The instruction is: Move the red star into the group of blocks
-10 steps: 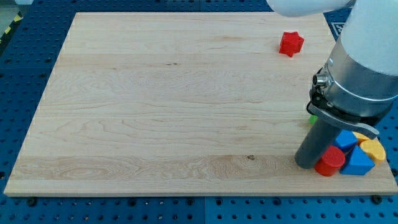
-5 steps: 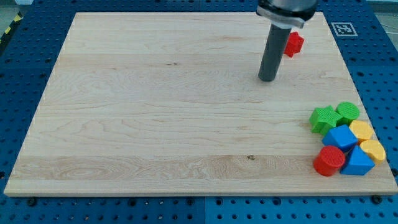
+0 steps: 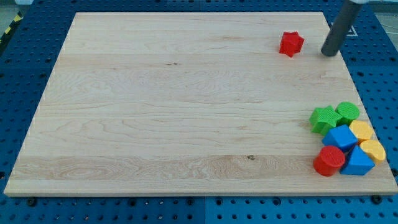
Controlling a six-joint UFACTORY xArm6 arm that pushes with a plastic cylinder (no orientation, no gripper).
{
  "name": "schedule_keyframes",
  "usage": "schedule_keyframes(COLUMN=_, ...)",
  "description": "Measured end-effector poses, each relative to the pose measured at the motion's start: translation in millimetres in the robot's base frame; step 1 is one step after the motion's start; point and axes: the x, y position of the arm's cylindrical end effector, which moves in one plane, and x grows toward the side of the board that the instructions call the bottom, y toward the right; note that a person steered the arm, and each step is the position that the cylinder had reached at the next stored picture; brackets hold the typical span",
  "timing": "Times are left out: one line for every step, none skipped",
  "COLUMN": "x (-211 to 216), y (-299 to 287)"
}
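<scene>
The arm has no pincer at all — only a straight dark rod, so there is nothing to stand apart or together. My tip (image 3: 329, 53) rests on the wooden board (image 3: 155, 106) near the view's top right corner, and the rod leans up from it toward the view's right until it leaves the picture.

Just to the view's left of my tip, with a strip of bare wood between them, sits the red star (image 3: 291, 43). The two are near but not touching, at much the same height in the view.

The rest of the blocks are well apart from both, bunched in the board's lower right corner. A green star (image 3: 323, 118) and a rounded green block (image 3: 347, 112) form the top of the bunch, side by side. Below them lies a blue block (image 3: 340, 136) with a yellow block (image 3: 361, 130) just to its right. Lowest down come a red cylinder (image 3: 329, 160), a second blue block (image 3: 357, 162) — this one wedge-like — and a second yellow block (image 3: 374, 150) at the board's right edge. They all press close against one another.

The board lies on a blue table (image 3: 25, 81) dotted with holes.
</scene>
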Motion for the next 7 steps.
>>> schedule_keyframes(x=-30.3, y=-19.8)
schedule_keyframes(x=-19.4, y=-52.8)
schedule_keyframes(x=0.2, y=-53.7)
schedule_keyframes(x=14.8, y=-54.7)
schedule_keyframes(x=7.4, y=-69.2)
schedule_keyframes(x=-26.0, y=-86.0)
schedule_keyframes(x=-17.8, y=-113.3)
